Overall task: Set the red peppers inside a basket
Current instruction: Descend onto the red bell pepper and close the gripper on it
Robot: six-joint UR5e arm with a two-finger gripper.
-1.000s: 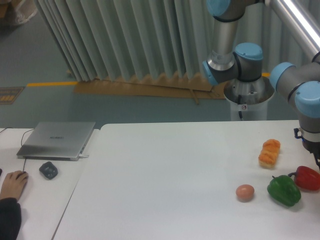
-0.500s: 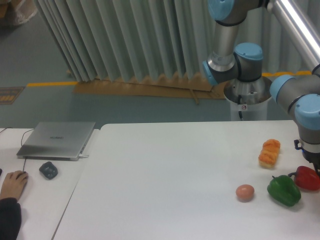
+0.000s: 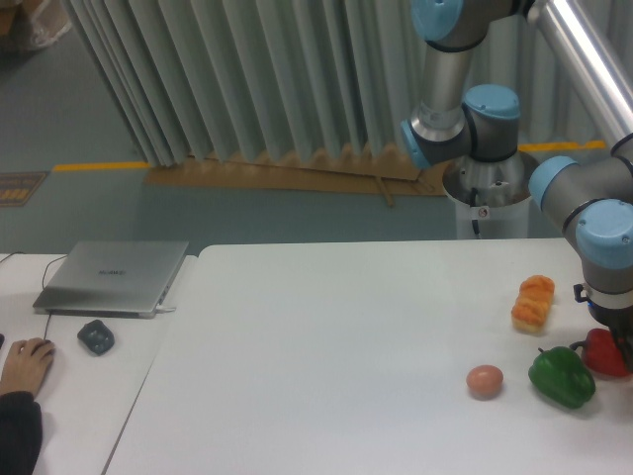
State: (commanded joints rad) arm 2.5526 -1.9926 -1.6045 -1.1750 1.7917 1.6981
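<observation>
The red pepper [image 3: 599, 356] lies at the table's far right edge, just right of a green pepper [image 3: 561, 376]. My gripper [image 3: 612, 339] hangs straight down from the blue-capped wrist and sits right on top of the red pepper, covering its right side. The dark fingers blur into the pepper at the frame edge, so I cannot tell how the jaws stand or whether they hold it. No basket is in view.
An orange bread-like lump [image 3: 533, 301] lies behind the peppers and a brown egg [image 3: 485, 380] to their left. On the left side table are a closed laptop [image 3: 114, 276], a dark mouse [image 3: 96, 336] and a person's hand [image 3: 25, 364].
The wrist has shifted left and lower, and the gripper now covers part of the red pepper. The pepper itself has barely moved.
</observation>
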